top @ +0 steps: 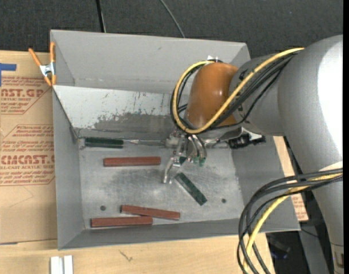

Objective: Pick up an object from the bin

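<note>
My gripper hangs low over the middle of the bin floor, under the orange wrist cover. A dark green flat stick lies slanted just to its right, and the stick's upper end is next to the gripper's tip. A brown flat stick lies level just to the left of the gripper. I see nothing held in the gripper.
Another dark green stick lies along the back wall at the left. Two brown sticks lie near the front wall. The arm and its cables cover the bin's right side.
</note>
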`<state>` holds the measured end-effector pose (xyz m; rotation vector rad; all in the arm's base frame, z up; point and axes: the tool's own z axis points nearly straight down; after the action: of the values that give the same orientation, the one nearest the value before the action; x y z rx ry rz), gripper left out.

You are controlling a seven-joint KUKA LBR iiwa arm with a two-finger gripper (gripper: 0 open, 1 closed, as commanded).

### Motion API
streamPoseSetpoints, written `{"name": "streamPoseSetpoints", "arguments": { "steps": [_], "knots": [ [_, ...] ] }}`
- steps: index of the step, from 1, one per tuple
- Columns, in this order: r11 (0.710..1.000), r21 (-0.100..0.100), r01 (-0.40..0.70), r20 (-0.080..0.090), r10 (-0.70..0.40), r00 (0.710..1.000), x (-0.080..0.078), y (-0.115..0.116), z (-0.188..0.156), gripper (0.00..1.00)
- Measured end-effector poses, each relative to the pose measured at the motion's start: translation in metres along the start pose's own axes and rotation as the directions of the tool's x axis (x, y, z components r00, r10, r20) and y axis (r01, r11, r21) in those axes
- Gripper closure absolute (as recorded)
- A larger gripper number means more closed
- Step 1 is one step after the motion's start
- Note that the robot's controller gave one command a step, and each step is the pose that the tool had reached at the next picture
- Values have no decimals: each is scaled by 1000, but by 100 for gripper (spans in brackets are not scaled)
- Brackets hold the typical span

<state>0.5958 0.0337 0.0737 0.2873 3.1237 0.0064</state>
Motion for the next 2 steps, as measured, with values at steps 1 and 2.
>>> {"name": "streamPoseSetpoints", "arguments": {
  "steps": [1, 2],
  "knots": [
    [998, -2, 57, 9, -57, 998, 14, 59, -3, 100],
    [998, -2, 56, 9, -56, 998, 14, 59, -3, 100]
  ]
}}
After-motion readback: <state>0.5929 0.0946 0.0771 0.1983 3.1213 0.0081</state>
